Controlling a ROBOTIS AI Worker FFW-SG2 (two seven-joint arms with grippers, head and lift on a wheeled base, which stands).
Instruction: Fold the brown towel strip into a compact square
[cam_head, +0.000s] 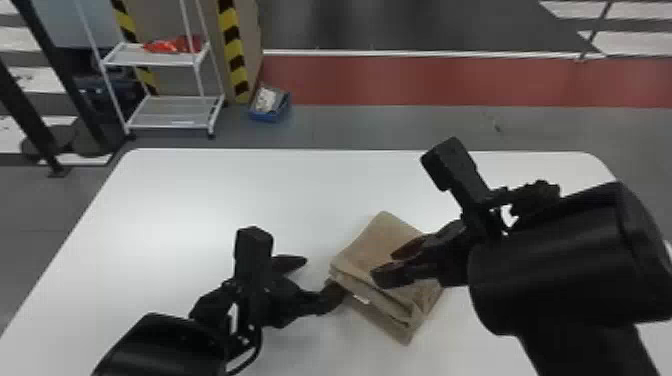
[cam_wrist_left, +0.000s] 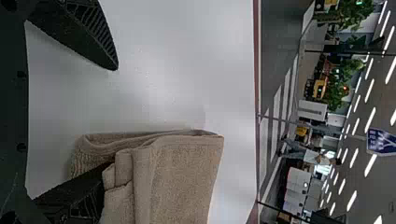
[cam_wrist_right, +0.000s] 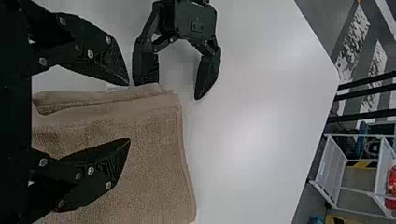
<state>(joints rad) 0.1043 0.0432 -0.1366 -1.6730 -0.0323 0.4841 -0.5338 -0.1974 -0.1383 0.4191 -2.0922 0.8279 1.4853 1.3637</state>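
Brown towel strip (cam_head: 375, 242) | lies folded, right of centre on white tabletop (cam_head: 190, 210) | left gripper (cam_head: 324, 278): fingers apart, just left of towel, one at its left corner | right gripper (cam_wrist_right: 129, 112): fingers apart, above towel, nearer its middle

White table (cam_head: 200, 190) spreading across the foreground. Beyond it, at left: white two-shelf cart (cam_head: 172, 120) standing on the floor, its upper shelf holding red material (cam_head: 170, 46). Blue bin (cam_head: 270, 118) sitting just right of the cart. Yellow-black striped tape (cam_head: 234, 50) running up a tan panel (cam_head: 250, 45). Red floor band (cam_head: 425, 80) extending rightward. Left wrist view: green plants (cam_wrist_left: 345, 77) standing, blue sign (cam_wrist_left: 382, 141) hanging, ceiling lights (cam_wrist_left: 371, 165) glowing.
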